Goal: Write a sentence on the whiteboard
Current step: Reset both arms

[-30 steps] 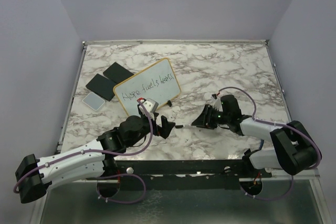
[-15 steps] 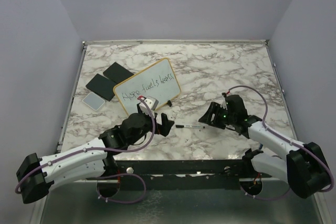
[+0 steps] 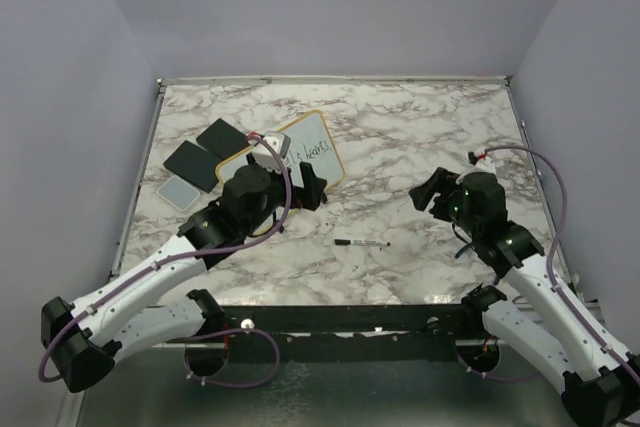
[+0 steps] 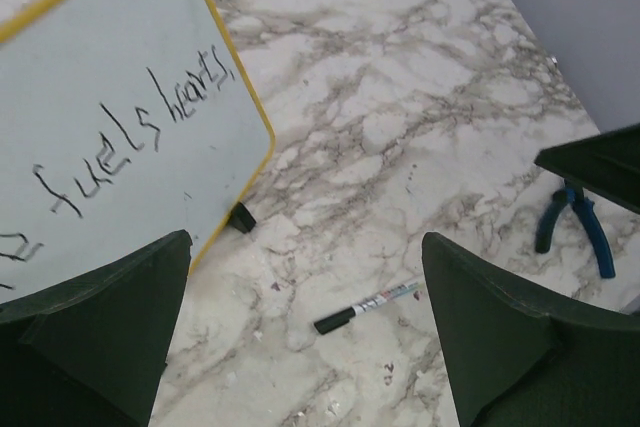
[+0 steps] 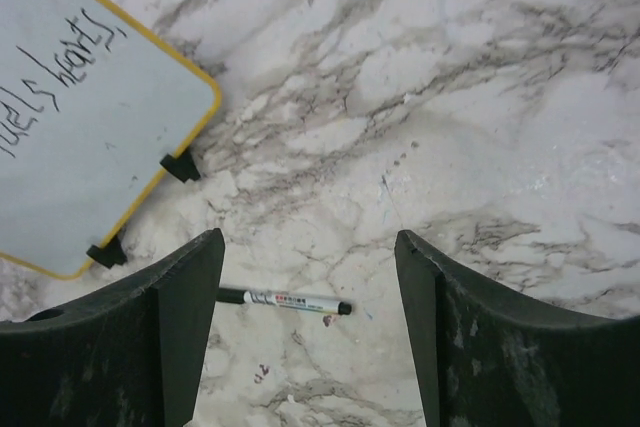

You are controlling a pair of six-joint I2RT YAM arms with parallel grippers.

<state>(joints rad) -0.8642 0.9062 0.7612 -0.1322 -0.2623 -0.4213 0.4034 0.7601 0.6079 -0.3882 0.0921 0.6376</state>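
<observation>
The whiteboard [image 3: 320,142] with a yellow-orange frame lies at the table's middle left, partly hidden by my left arm. It also shows in the left wrist view [image 4: 90,77] and the right wrist view [image 5: 70,147]. The sentence [image 4: 150,137] is a line of dark handwritten words; "fuels hearts" is readable. A marker [image 3: 362,243] lies loose on the marble [image 4: 368,306] [image 5: 285,300]. My left gripper [image 3: 312,185] is open and empty beside the board. My right gripper [image 3: 428,192] is open and empty, to the right of the marker.
Two flat black blocks [image 3: 205,152] and a grey pad [image 3: 179,192] lie left of the board. The table's raised rim [image 3: 330,80] runs along the far edge. The right arm's jaw shows in the left wrist view [image 4: 590,162].
My right gripper let go of the marker and drew back to the right and up. The marker now lies on the table. My left gripper moved away toward the board.
</observation>
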